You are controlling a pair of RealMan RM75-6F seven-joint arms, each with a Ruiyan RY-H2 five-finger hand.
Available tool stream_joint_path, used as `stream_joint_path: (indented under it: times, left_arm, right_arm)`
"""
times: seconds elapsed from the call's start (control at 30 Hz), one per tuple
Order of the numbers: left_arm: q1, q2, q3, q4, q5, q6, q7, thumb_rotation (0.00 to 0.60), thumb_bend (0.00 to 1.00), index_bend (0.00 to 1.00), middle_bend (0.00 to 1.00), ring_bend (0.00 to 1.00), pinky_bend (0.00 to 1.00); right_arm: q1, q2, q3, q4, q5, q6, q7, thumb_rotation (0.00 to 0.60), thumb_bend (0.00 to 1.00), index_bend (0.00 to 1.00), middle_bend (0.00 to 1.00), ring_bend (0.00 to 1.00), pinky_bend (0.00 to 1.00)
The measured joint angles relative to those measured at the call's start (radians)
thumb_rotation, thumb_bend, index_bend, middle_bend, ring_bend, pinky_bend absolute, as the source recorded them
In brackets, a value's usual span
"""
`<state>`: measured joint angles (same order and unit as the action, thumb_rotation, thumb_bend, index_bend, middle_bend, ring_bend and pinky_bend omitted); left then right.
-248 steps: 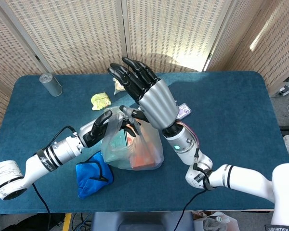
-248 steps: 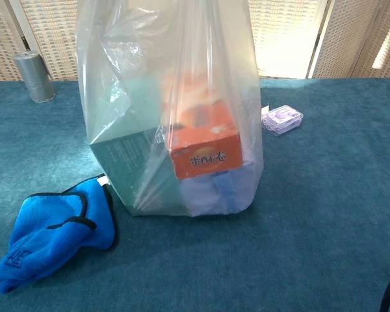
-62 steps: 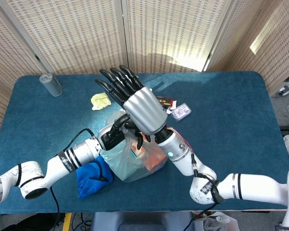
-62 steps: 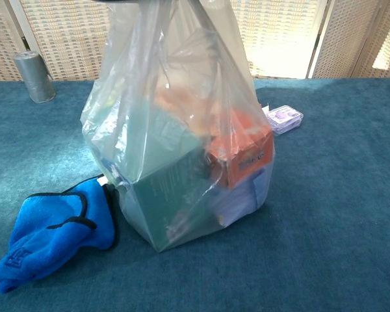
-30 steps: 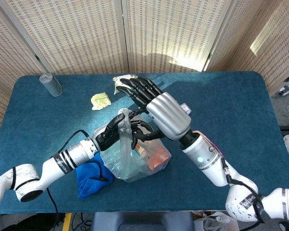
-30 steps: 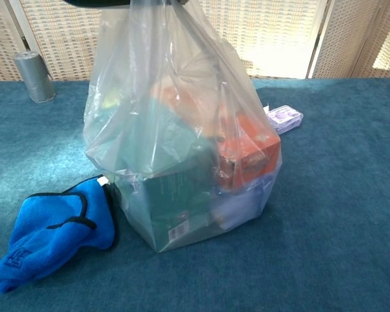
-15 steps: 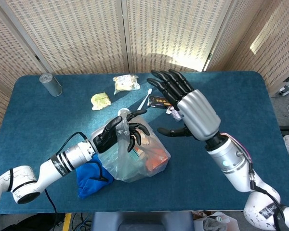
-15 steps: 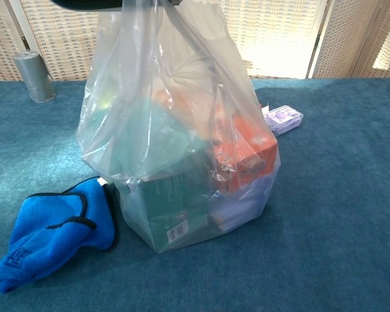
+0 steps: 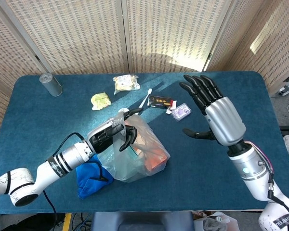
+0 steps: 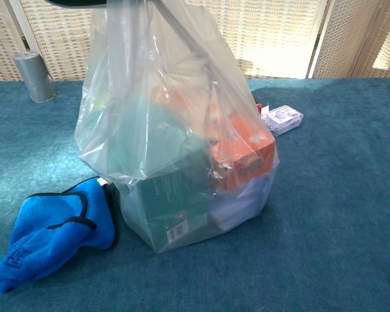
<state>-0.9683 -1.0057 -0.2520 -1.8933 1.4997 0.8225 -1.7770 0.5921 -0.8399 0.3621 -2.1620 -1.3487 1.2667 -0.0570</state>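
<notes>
The plastic bag (image 9: 137,156) stood on the table (image 9: 231,96), just left of centre; its top was gathered and held up by the left hand (image 9: 111,135), which by the look of it kept the mouth closed and the load upright. Contents, seen via chest view: green box (image 10: 166,201) low at front, orange box (image 10: 244,156) to its right, pale item beneath; the bag's bottom appeared to rest on the table, though contact could not be confirmed.

Left hand fingers (image 9: 130,137): curled and clamped on the bunched plastic at the bag's top.

Right hand (image 9: 216,115): raised above the table, well apart from the bag, to its right; fingers (image 9: 195,89) spread wide and straight, holding nothing, touching nothing.

Other items: blue cloth (image 9: 91,175) touching the bag's left base; metal can (image 9: 50,84) at far left corner; yellow wad (image 9: 100,100), snack packet (image 9: 125,83), white spoon (image 9: 145,98), dark packet (image 9: 162,102) and small purple case (image 9: 182,112) lay behind the bag, approx. in a row.
</notes>
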Motion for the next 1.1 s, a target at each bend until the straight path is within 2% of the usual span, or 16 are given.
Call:
stream_joint_path:
  times: [0.07, 0.2, 0.4, 0.5, 0.77, 1.1]
  left_arm:
    - [0.008, 0.006, -0.002, -0.010, -0.007, 0.005, 0.012, 0.523, 0.16, 0.15, 0.70, 0.76, 0.82]
    - [0.023, 0.016, -0.005, -0.027, -0.020, 0.011, 0.033, 0.589, 0.16, 0.30, 0.74, 0.80, 0.84]
    - [0.036, 0.032, -0.012, -0.047, -0.038, 0.007, 0.055, 0.600, 0.16, 0.56, 0.79, 0.84, 0.86]
    - [0.038, 0.039, -0.017, -0.053, -0.044, 0.000, 0.066, 0.600, 0.16, 0.63, 0.80, 0.85, 0.87]
    - [0.051, 0.067, -0.040, -0.065, -0.063, -0.015, 0.074, 0.600, 0.23, 0.73, 0.86, 0.91, 0.92]
    - [0.064, 0.097, -0.057, -0.082, -0.050, -0.032, 0.027, 0.600, 0.24, 0.68, 0.86, 0.91, 0.92]
  right_arm:
    - [-0.017, -0.001, -0.018, 0.010, -0.012, 0.007, -0.005, 0.600, 0.00, 0.00, 0.00, 0.00, 0.00]
    - [-0.049, -0.002, -0.046, 0.026, -0.032, 0.021, -0.009, 0.600, 0.00, 0.00, 0.00, 0.00, 0.00]
    - [-0.087, -0.002, -0.073, 0.038, -0.060, 0.047, -0.001, 0.600, 0.00, 0.00, 0.00, 0.00, 0.00]
    - [-0.101, -0.002, -0.081, 0.044, -0.068, 0.054, 0.007, 0.600, 0.00, 0.00, 0.00, 0.00, 0.00]
    - [-0.136, -0.004, -0.103, 0.077, -0.097, 0.074, 0.039, 0.600, 0.00, 0.00, 0.00, 0.00, 0.00]
    - [-0.187, -0.028, -0.167, 0.174, -0.165, 0.095, 0.009, 0.600, 0.00, 0.00, 0.00, 0.00, 0.00]
